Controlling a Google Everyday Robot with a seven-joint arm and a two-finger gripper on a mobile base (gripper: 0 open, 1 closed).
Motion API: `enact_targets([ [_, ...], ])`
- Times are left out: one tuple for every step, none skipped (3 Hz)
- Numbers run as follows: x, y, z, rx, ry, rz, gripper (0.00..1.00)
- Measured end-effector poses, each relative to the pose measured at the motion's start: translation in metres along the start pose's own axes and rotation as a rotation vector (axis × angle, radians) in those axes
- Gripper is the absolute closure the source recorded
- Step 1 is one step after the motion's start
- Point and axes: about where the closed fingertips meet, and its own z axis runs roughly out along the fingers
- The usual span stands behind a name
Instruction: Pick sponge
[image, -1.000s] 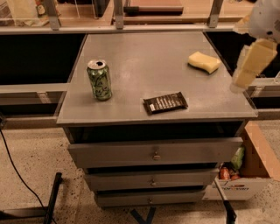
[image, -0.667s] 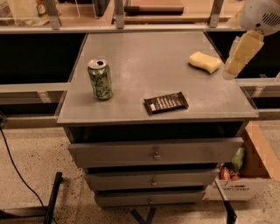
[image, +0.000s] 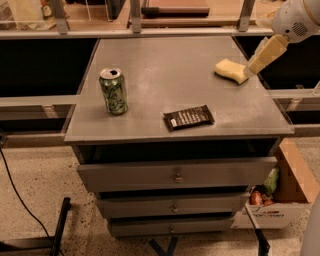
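Desk (image: 165, 65) bears the sponge (image: 230, 70), a pale yellow, rounded foam block, near its far right corner. The hand (image: 253, 67) slants down at the sponge's right end, its arm partly cut off from view; open or closed, I cannot tell.

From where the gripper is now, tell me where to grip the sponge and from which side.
Grip the sponge at its middle, across the narrow width, coming down from above: it lies flat on the table with both long edges clear. The gripper hangs at its right end, so probably shift along the sponge first.
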Motion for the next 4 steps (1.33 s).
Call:
enact_targets([
  [0.0, 0.0, 0.0, 0.0, 0.0, 0.0, 0.0],
  [0.012, -0.01, 0.01, 0.03, -0.047, 0.092, 0.0],
  [0.026, -0.027, 0.023, 0.094, -0.12, 0.226, 0.0],
  [0.042, -0.041, 0.046, 0.139, -0.158, 0.332, 0.0],
])
